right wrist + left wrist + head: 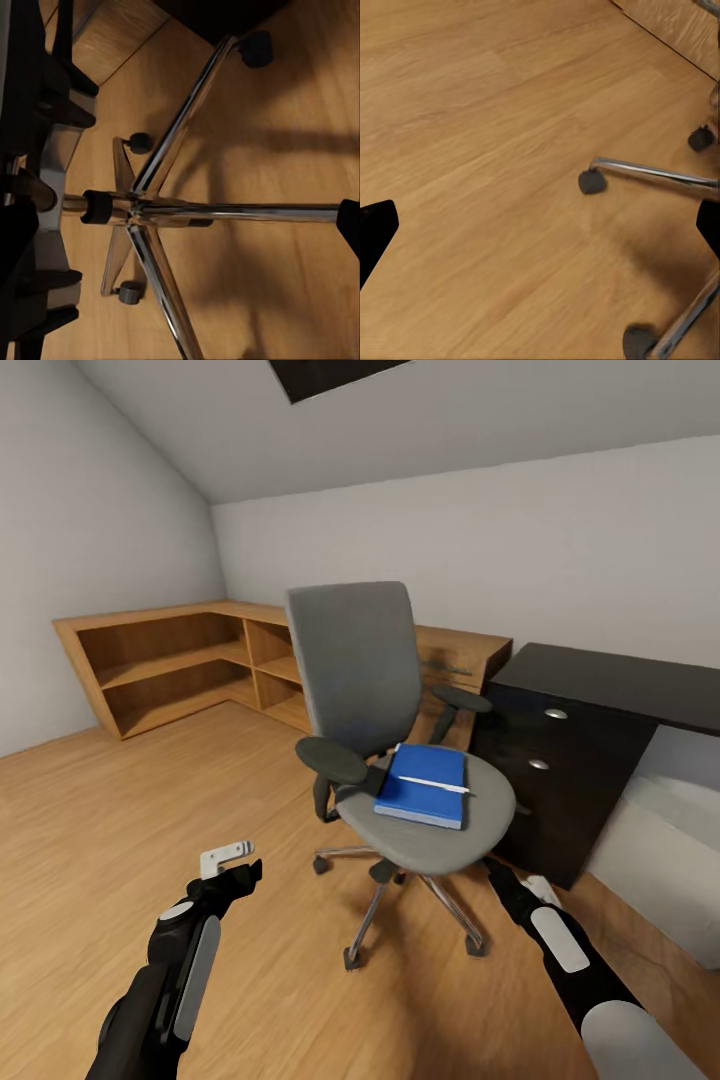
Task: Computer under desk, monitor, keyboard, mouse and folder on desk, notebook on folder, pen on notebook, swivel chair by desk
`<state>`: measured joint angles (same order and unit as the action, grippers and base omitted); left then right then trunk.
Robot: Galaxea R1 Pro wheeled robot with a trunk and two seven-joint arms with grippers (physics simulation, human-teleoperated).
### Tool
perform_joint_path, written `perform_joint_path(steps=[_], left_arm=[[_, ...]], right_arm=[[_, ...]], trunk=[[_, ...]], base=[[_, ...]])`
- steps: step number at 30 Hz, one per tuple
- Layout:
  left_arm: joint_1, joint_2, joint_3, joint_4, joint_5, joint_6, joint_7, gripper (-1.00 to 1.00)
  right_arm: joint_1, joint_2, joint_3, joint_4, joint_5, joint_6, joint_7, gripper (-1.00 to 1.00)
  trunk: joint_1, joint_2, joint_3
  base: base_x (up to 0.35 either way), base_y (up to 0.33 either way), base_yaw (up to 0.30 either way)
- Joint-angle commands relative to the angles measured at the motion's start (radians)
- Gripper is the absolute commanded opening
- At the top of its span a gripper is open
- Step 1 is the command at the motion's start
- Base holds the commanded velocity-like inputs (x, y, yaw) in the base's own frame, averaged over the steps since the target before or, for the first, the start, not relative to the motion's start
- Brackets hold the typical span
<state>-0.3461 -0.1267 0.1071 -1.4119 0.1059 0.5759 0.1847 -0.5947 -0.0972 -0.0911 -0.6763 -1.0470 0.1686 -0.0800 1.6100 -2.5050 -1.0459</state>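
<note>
**Folder stack waits on the chair**

The blue folder (423, 787), with the pen (433, 785) across it, lies on the swivel chair (400, 760) beside the black surface (600, 680). Both sets of fingers hang low and apart, empty. A careless lift could roll the pen off.

Both arms reach forward and low in the head view. The left arm (165, 980) is black with a grey panel, its gripper (232, 863) level with the wrist and its black fingers (222, 856) spread apart. The right arm (575, 970) angles inward, its gripper (497, 872) largely hidden; in its wrist view the dark fingertips (349, 225) sit at opposite edges, wide apart.
</note>
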Motion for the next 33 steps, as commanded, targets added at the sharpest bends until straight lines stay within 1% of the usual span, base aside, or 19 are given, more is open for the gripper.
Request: perform_joint_path(steps=[1, 10, 16, 30, 33], left_arm=[[-0.001, -0.001, 0.000, -0.001, 0.011, 0.004, 0.007, 1.00], [-0.001, -0.001, 0.000, 0.001, 0.011, 0.004, 0.007, 1.00], [-0.001, -0.001, 0.000, 0.001, 0.011, 0.004, 0.007, 1.00], [-0.001, -0.001, 0.000, 0.001, 0.011, 0.004, 0.007, 1.00], [-0.001, -0.001, 0.000, 0.001, 0.011, 0.004, 0.007, 1.00]], right_arm=[[0.000, 0.001, 0.001, -0.003, -0.015, 0.005, -0.001, 1.00], [0.000, 0.002, 0.002, -0.003, -0.015, 0.005, -0.001, 1.00], [0.000, 0.002, 0.002, -0.003, -0.015, 0.005, -0.001, 1.00], [0.000, 0.002, 0.002, -0.005, -0.015, 0.005, -0.001, 1.00], [0.000, 0.002, 0.002, -0.005, -0.015, 0.005, -0.001, 1.00]], trunk=[[0.000, 0.000, -0.001], [0.000, 0.000, -0.001], [0.000, 0.000, -0.001], [0.000, 0.000, -0.001], [0.000, 0.000, -0.001]], base=[[0.320, 0.000, 0.000], [0.285, 0.000, 0.000], [0.213, 0.000, 0.000], [0.021, 0.000, 0.000], [0.000, 0.000, 0.127]])
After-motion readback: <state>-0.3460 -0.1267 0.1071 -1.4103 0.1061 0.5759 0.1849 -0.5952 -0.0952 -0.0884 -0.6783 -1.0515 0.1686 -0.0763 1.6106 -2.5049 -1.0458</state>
